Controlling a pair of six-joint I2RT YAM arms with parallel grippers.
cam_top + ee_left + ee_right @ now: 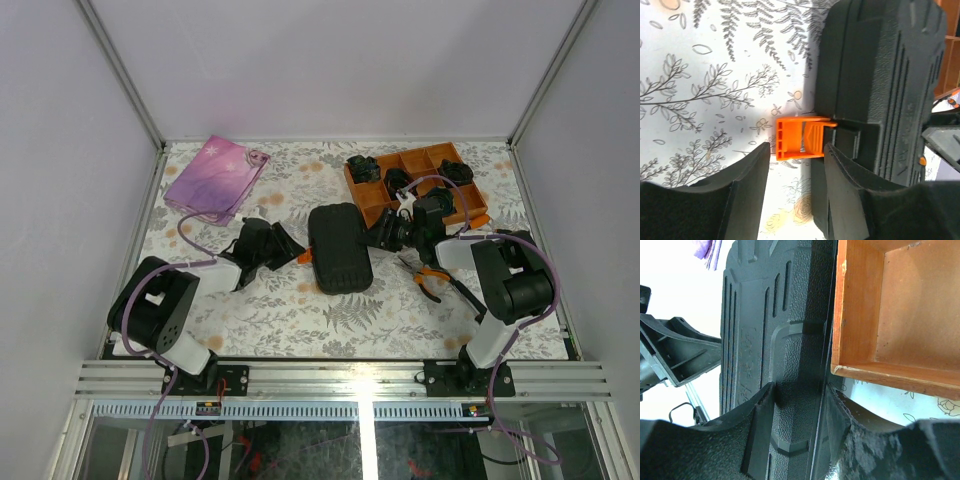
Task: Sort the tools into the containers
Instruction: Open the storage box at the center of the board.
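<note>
Straddles orange latch (800,137) at 9 o'clock of tool case (880,85) with left gripper (797,160), jaws apart; clamps case's 3 o'clock rim in right gripper (800,395), beside orange tray (860,315).

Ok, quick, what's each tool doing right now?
Left tool: open, straddling the orange latch on the black case.
Right tool: closed on that black case's edge.
</note>
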